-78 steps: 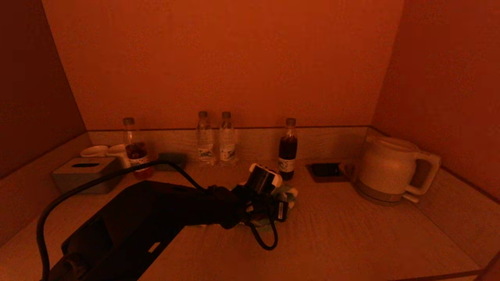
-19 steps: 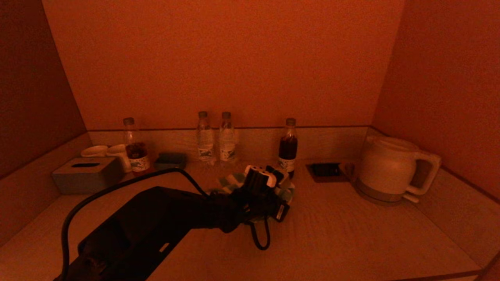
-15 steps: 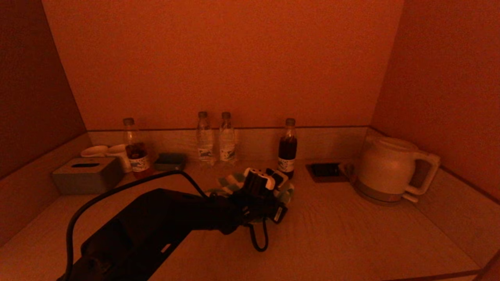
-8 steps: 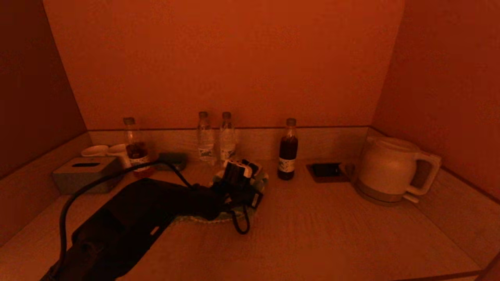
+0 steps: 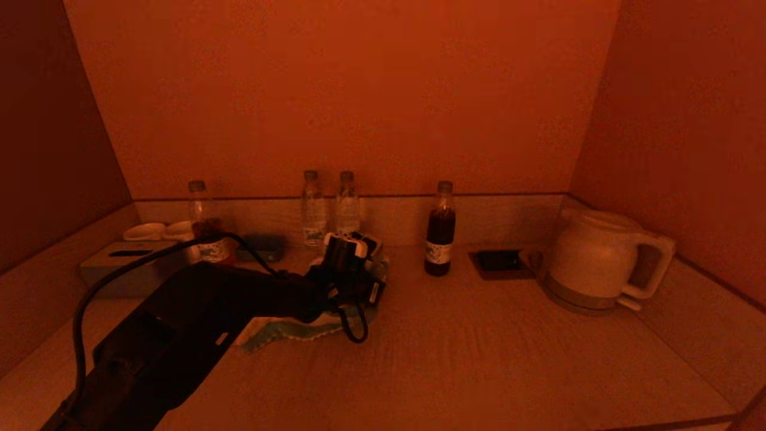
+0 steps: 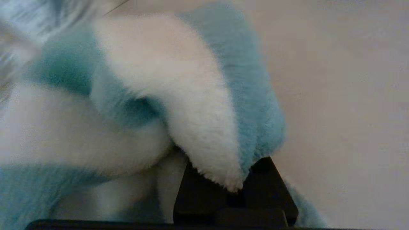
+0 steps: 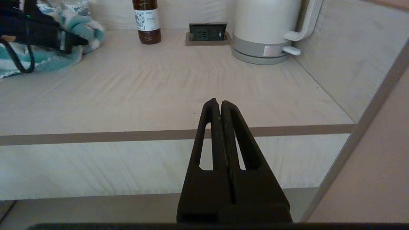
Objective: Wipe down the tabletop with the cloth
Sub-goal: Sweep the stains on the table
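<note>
- Left gripper [image 5: 350, 263]: low over the back-left part of the tabletop, clamped tight on a fold of the cloth; in the left wrist view the striped pile bulges out of the dark gripper [image 6: 235, 188].
- Cloth [image 5: 287, 332]: green-and-white terry, partly bunched under the left gripper, the rest trailing flat on the tabletop toward the front left, wavy edge showing. In the right wrist view the cloth [image 7: 48, 60] lies heaped beneath the black arm.
- Tabletop [image 5: 491, 359]: pale wood grain with a low rim at back and sides; the wide stretch right of the cloth is bare.
- Two clear bottles [image 5: 329, 209]: upright at the back rim, just behind the left gripper; whether the cloth touches them is hard to judge in this dim view.
- Dark bottle [image 5: 440, 230]: upright, right of the cloth and apart from it.
- Socket plate [image 5: 499, 262]: flat on the tabletop between the dark bottle and the kettle.
- Kettle [image 5: 598, 260]: white, on its base in the back-right corner, handle to the right.
- Tissue box [image 5: 128, 263], cups [image 5: 158, 230] and a third bottle [image 5: 203, 224]: grouped at the back left, behind the arm.
- Right gripper [image 7: 217, 105]: parked in front of the tabletop's front edge, closed, holding nothing.
</note>
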